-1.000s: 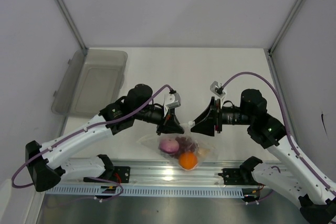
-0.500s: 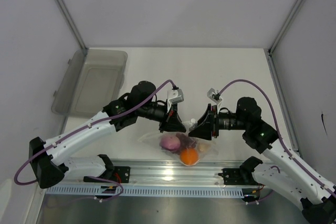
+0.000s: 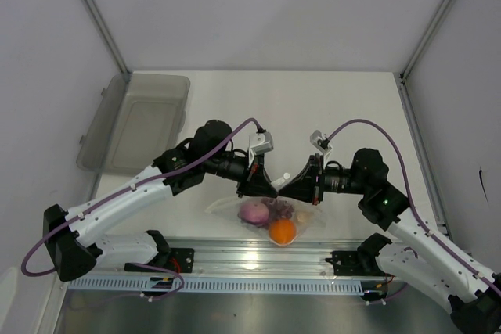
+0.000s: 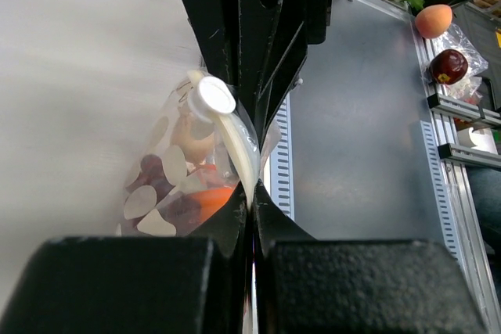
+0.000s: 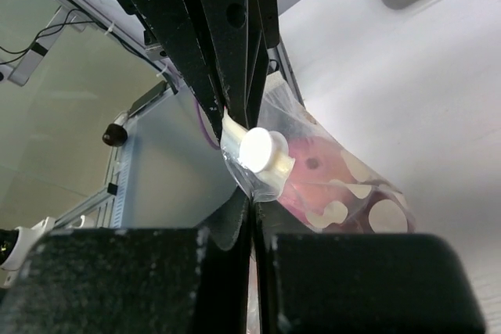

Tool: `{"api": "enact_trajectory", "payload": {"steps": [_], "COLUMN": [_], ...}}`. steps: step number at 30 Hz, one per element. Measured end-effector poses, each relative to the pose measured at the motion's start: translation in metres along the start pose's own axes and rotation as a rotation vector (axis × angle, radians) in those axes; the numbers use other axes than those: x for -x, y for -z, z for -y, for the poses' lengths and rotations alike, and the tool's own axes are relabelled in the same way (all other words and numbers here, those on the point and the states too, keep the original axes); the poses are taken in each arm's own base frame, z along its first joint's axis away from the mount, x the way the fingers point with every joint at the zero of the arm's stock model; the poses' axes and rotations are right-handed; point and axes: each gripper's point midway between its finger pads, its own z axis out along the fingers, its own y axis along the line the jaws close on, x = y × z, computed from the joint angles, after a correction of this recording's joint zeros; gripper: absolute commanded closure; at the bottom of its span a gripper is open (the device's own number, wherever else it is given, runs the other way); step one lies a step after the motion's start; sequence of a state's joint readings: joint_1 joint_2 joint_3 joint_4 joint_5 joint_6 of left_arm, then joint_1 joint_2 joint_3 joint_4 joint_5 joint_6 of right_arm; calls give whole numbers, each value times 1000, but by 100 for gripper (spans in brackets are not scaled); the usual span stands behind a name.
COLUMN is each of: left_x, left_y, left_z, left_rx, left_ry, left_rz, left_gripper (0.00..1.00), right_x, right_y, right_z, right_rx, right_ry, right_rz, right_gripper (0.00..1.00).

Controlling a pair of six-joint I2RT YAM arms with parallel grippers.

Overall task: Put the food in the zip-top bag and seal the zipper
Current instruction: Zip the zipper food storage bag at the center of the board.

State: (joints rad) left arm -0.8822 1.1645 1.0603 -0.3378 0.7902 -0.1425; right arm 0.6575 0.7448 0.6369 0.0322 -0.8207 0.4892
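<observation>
The zip-top bag (image 3: 270, 213) is clear with pale dots and hangs between both arms near the table's front edge. Through its wall the food shows: an orange (image 3: 282, 231), a purple-red onion (image 3: 253, 211), dark berries (image 3: 275, 209) and a smooth, round tan item. My left gripper (image 3: 273, 187) (image 4: 252, 193) is shut on the bag's mouth edge. My right gripper (image 3: 283, 190) (image 5: 252, 197) faces it tip to tip, shut on the same edge. The zipper (image 4: 241, 146) is a white strip with a round white slider (image 4: 213, 98) (image 5: 262, 152) between the two grips.
A grey translucent tub (image 3: 137, 123) lies at the table's back left. A metal rail (image 3: 250, 260) with the arm bases runs along the front edge, just below the bag. Beyond the rail, the left wrist view shows spare food items (image 4: 434, 19).
My right gripper has moved left to the bag's mouth and closed on its edge. The left gripper has kept its grip, shifting slightly right.
</observation>
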Motion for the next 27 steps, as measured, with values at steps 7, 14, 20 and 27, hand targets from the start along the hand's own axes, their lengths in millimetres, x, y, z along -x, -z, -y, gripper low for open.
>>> {"api": "enact_trajectory", "payload": {"steps": [7,14,20,27], "left_x": [1,9,31,33], "left_y": [3,4,-7,-14], "left_z": [-4,1,-7,-12], "left_rx": [5,-33,-45,-44], "left_ry": [11,37,112,210], "left_rz": [6,22,27,30], "left_gripper": [73,40,43,54], "right_x": [-3,-13,-16,-16], "right_y": [3,7,8,7], "right_z": [7,9,6,9], "right_rx": [-52,-72,-68,-92], "right_ry": [10,-5,5,-8], "right_rz": [-1,-35,-42,-38], "right_gripper": [100,100,100,100]}}
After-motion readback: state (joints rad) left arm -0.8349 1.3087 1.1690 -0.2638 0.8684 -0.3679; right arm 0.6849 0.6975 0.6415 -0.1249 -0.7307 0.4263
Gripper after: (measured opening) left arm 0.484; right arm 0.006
